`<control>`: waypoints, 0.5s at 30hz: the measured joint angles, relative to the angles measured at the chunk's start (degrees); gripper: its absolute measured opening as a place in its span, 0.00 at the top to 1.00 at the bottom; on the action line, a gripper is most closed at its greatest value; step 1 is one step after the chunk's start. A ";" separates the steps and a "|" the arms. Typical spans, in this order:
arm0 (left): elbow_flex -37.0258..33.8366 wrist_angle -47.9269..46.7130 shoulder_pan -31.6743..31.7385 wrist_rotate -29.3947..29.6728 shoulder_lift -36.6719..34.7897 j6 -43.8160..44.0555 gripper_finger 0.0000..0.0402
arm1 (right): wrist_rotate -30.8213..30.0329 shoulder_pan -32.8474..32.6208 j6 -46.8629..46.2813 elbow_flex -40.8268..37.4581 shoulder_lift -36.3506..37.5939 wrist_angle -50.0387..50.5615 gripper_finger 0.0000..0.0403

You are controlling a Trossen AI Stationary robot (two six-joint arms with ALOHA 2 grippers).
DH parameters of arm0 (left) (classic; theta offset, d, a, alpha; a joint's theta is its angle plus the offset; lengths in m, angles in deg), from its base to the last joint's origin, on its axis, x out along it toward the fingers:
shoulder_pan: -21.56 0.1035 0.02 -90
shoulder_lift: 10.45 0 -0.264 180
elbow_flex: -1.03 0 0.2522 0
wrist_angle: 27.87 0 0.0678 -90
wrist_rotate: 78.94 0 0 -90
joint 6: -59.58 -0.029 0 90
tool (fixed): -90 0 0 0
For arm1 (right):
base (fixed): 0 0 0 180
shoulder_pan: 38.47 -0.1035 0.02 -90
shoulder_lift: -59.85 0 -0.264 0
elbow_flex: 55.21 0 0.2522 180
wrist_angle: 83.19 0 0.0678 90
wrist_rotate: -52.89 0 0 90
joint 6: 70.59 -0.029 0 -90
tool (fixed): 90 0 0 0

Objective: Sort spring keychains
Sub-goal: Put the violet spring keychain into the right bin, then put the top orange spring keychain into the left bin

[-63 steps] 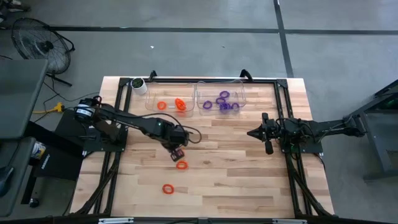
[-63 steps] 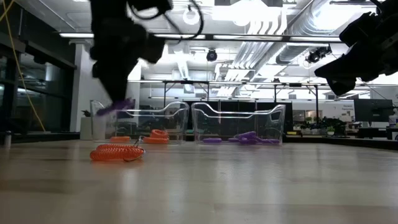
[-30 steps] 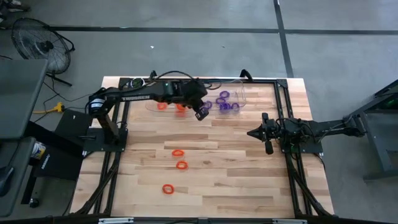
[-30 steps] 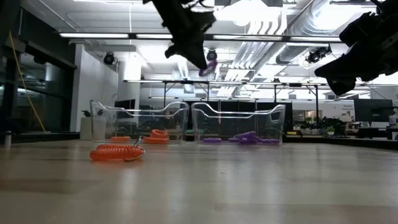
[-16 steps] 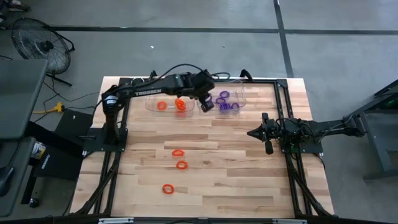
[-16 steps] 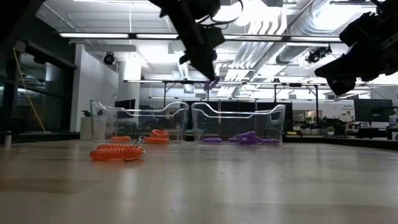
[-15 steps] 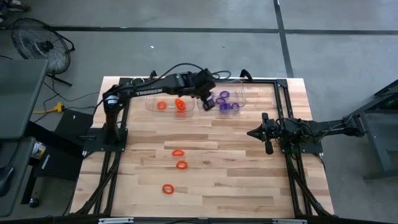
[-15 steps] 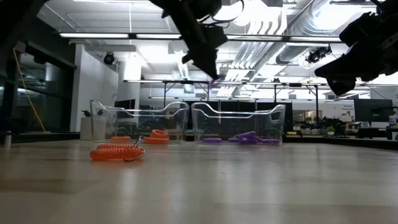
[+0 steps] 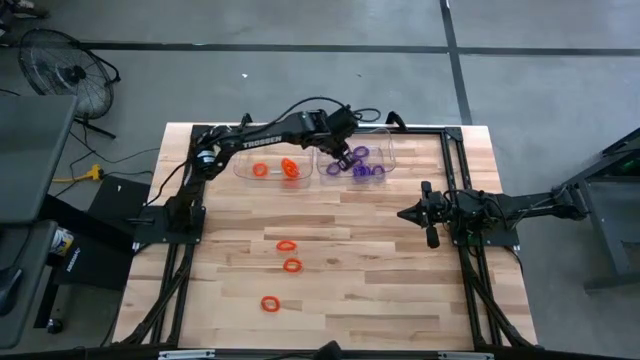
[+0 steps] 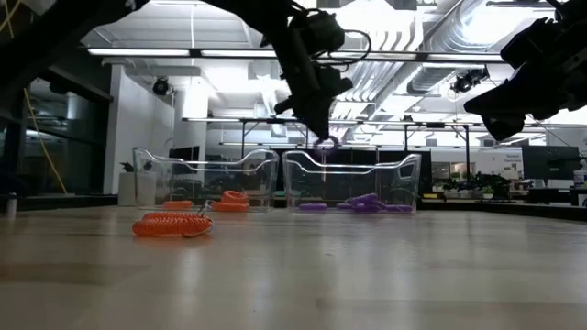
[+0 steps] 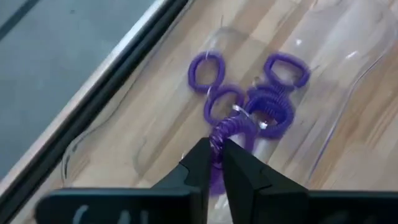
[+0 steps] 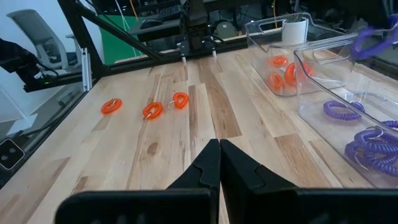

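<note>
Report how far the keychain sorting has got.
Done: orange keychains lie in the left bin and purple keychains in the right bin. In hand: the left gripper holds a purple keychain above the right bin. Left: three orange keychains on the table. The right gripper waits.

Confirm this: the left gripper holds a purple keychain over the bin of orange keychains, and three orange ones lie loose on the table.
Wrong bin. The high view shows the left gripper with its purple keychain over the bin of purple keychains, not the orange bin. Three orange keychains do lie loose on the table.
</note>
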 joint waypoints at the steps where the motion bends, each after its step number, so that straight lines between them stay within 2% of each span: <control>1: 0.45 0.71 -0.04 0.02 0.02 0.04 0.90 | 0.02 -0.02 0.00 -0.02 0.00 0.00 1.00; 11: 0.60 1.33 -0.10 -1.37 0.21 1.55 0.59 | 0.02 -0.02 0.00 0.00 0.00 0.00 1.00; 15: 0.56 0.94 -0.82 -2.69 0.39 1.63 0.50 | 0.02 0.00 0.00 0.00 -0.02 0.00 1.00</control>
